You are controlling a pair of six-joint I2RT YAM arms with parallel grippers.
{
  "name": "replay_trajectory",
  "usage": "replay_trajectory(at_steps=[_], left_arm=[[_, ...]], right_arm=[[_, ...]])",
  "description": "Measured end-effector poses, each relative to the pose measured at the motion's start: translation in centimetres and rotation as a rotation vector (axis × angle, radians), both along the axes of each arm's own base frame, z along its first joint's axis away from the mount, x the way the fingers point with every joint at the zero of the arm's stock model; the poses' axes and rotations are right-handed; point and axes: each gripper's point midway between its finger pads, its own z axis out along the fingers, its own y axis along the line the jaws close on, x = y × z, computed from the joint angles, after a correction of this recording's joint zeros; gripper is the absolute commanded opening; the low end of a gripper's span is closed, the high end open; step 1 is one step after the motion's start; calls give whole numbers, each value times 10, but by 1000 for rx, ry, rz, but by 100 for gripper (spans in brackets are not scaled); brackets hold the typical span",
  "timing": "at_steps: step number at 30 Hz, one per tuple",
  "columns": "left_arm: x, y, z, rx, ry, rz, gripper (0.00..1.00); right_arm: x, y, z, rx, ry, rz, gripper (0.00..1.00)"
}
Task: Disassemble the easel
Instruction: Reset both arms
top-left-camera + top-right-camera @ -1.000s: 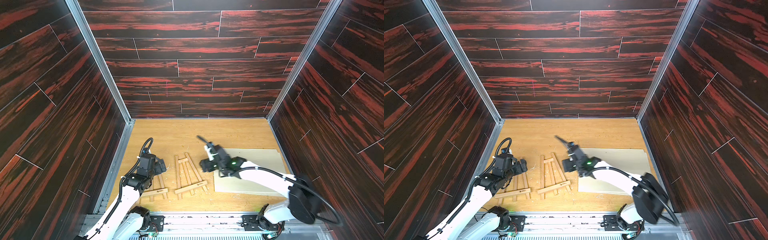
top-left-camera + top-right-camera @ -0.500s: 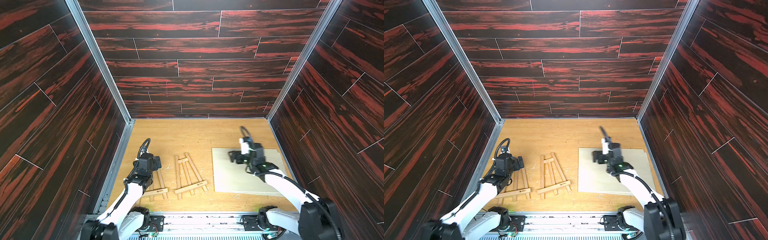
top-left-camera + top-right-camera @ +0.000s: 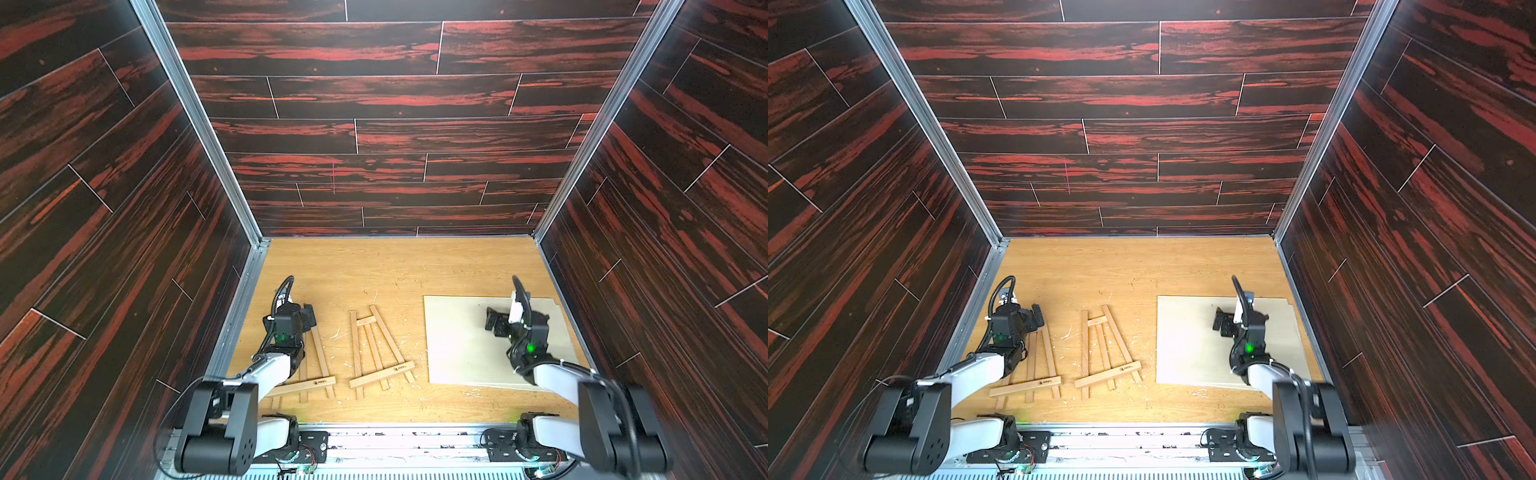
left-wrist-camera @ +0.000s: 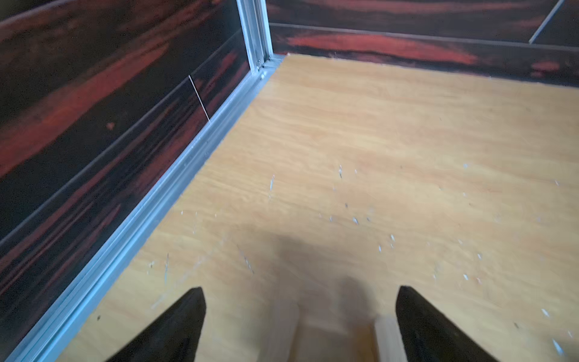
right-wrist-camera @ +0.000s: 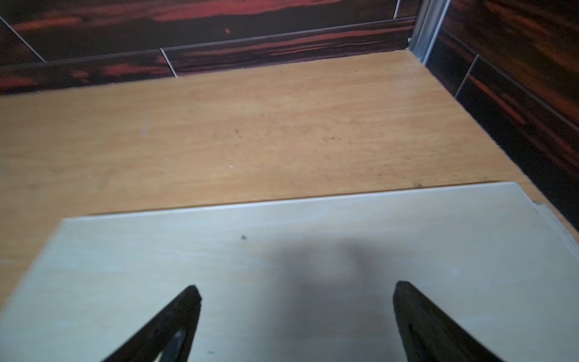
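Note:
Two wooden easel frames lie flat on the floor in both top views. One easel frame (image 3: 376, 349) (image 3: 1104, 349) is in the middle. The other easel frame (image 3: 318, 365) (image 3: 1044, 365) lies to its left, its top end under my left gripper (image 3: 308, 313) (image 3: 1037, 318). In the left wrist view my left gripper (image 4: 299, 291) is open, with blurred slat ends (image 4: 282, 332) low between its fingers, not gripped. My right gripper (image 3: 494, 322) (image 3: 1221, 322) hovers over a pale flat board (image 3: 461, 345) (image 3: 1192, 345). It is open and empty in the right wrist view (image 5: 296, 288).
Dark red-streaked walls enclose the wooden floor (image 3: 395, 270) on three sides, with metal rails (image 4: 175, 185) along their base. The pale board (image 5: 282, 247) lies close to the right wall. Small pale chips (image 3: 340, 332) are scattered around the easel frames.
My right arm has swung from beside the middle easel frame to the right, over the pale board, with its jaws spreading wider. My left arm moved slightly away from the near edge.

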Motion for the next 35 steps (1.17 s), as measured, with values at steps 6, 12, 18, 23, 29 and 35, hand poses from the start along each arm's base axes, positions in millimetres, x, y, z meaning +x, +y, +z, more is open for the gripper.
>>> replay_trajectory(at_steps=[6,12,18,23,29,35], left_arm=[[9,13,1,-8,-43,20,96],[18,18,5,-28,-113,25,95],[22,18,-11,-38,-115,30,95],[22,18,-14,-40,-116,33,95],[23,18,-11,-40,-127,33,95],[23,18,-11,-40,-126,33,96]], right_arm=[[21,-14,18,-15,-147,-28,99],[18,-12,12,-13,-189,-12,99],[29,-12,28,-13,-239,-12,99],[29,-15,30,-18,-243,-31,99],[29,-18,30,-22,-243,-47,99],[30,-18,29,-22,-237,-47,99]])
